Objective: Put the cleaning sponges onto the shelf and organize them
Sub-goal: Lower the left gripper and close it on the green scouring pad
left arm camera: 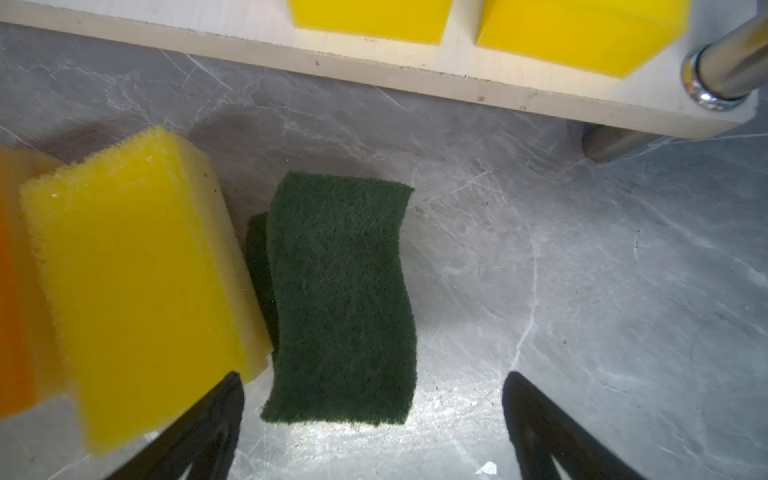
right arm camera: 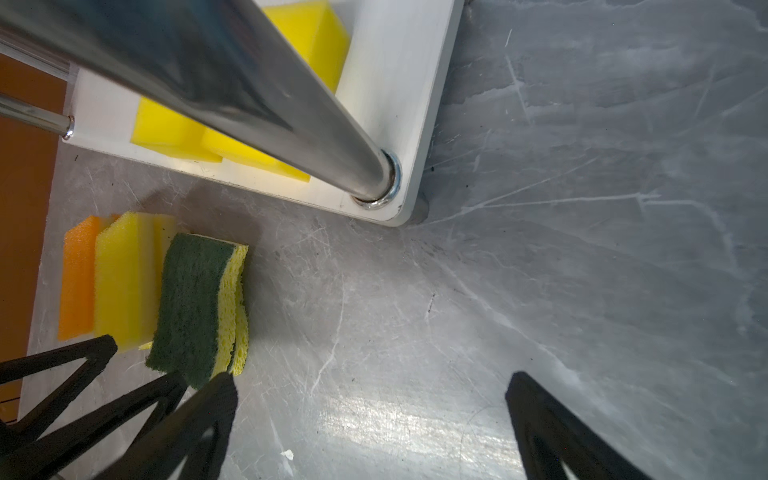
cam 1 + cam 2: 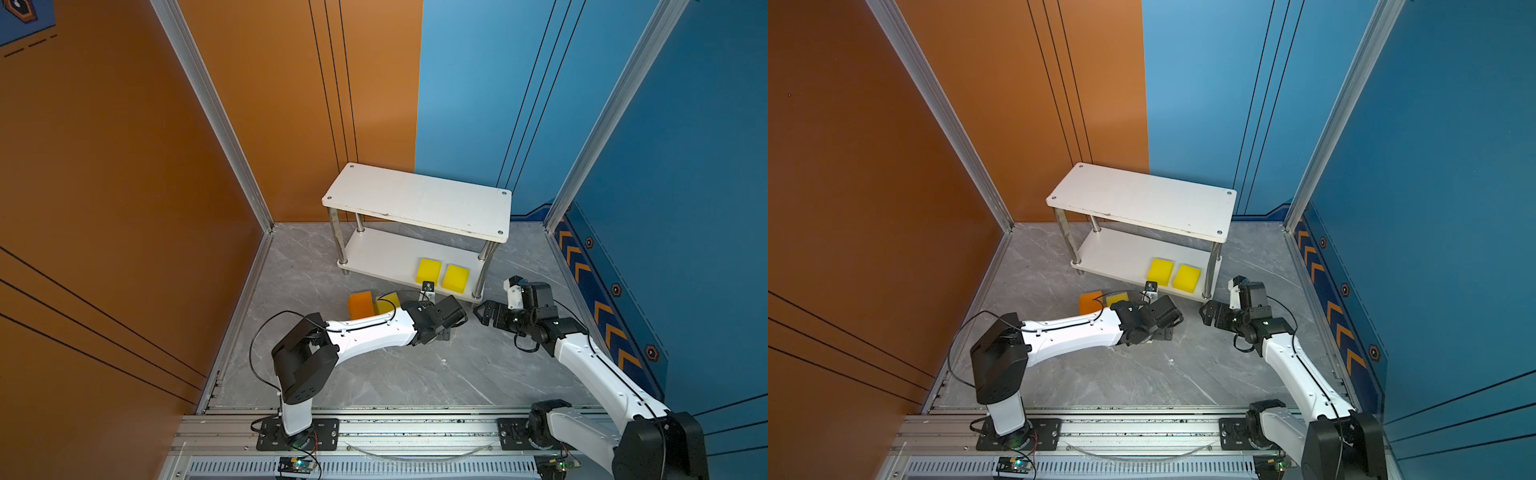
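Observation:
The shelf point(image 3: 415, 199) stands at the back; two yellow sponges point(image 3: 429, 270) point(image 3: 455, 277) lie side by side on its lower board point(image 1: 374, 66). On the floor in front lie an orange sponge point(image 3: 360, 304), a yellow sponge point(image 1: 137, 282) and a dark-green scouring pad point(image 1: 340, 303), with a second green pad's edge showing beneath it. My left gripper point(image 1: 372, 415) hangs open just short of the green pad's near end, touching nothing. My right gripper point(image 2: 370, 415) is open over bare floor by the shelf's front right corner, with the green pad point(image 2: 191, 303) off to one side.
A chrome shelf leg point(image 2: 249, 95) stands close to my right gripper point(image 3: 487, 312). The left gripper's black fingers point(image 2: 83, 374) show beside the floor sponges. Orange and blue walls with aluminium posts point(image 3: 216, 116) enclose the grey marble floor point(image 3: 415, 374).

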Robot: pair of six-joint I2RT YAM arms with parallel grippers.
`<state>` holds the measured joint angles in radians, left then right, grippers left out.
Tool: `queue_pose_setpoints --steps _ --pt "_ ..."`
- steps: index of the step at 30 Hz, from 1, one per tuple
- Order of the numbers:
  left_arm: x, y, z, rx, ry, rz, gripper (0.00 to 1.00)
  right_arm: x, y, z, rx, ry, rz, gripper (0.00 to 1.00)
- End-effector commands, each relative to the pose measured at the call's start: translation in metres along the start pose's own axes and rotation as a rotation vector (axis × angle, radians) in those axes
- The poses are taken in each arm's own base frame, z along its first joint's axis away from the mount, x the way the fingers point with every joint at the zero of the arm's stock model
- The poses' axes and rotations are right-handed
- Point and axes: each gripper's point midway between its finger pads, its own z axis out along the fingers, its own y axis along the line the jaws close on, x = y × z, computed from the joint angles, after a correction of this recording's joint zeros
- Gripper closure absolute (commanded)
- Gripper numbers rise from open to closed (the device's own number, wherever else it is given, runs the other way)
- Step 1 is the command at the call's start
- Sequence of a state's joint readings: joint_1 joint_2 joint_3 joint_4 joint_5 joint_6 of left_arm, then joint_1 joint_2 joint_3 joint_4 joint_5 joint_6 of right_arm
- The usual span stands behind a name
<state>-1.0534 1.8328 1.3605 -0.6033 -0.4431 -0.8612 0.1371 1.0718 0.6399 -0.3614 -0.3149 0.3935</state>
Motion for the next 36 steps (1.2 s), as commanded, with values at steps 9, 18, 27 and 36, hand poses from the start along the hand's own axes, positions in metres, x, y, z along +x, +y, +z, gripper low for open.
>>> queue_pose_setpoints --steps 9,18,27,36 --pt "0.004 0.001 0.018 -0.035 0.077 0.002 0.02 0.001 -0.004 0.007 -0.004 0.004 0.024 0.00" --pt "0.008 0.007 0.025 -0.055 0.098 -0.017 0.02 0.002 -0.006 0.010 -0.002 0.009 0.030 0.00" --pt "0.012 0.008 0.034 -0.066 0.120 -0.008 0.00 0.002 -0.006 0.011 -0.003 0.010 0.034 0.00" --pt "0.010 0.009 0.034 -0.069 0.116 -0.002 0.11 0.002 -0.007 0.015 -0.007 0.013 0.042 0.01"
